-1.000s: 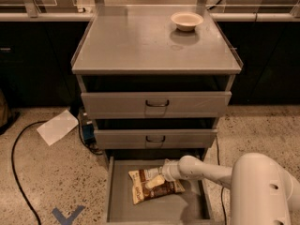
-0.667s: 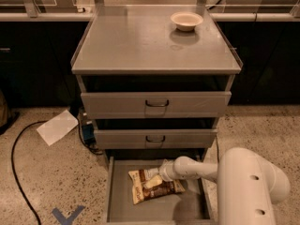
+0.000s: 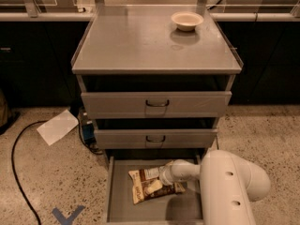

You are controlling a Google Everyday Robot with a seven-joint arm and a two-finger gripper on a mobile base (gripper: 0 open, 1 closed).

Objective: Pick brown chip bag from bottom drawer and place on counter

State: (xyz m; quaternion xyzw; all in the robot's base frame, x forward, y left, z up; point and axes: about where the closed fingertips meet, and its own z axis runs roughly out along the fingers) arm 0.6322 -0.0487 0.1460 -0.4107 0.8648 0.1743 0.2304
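Note:
The brown chip bag lies flat on the floor of the open bottom drawer, near its middle. It is brown and cream with a white label panel. My gripper reaches down from the right and sits on the bag's middle, touching it. The white arm fills the lower right and hides the drawer's right side. The counter is the grey cabinet top above.
A cream bowl stands at the counter's back right. Two shut drawer fronts with dark handles sit above the open drawer. On the floor to the left are a white sheet, a black cable and a blue mark.
The arm has swung left, toward the middle of the picture. The gripper has moved down over the bag. The bag has not moved.

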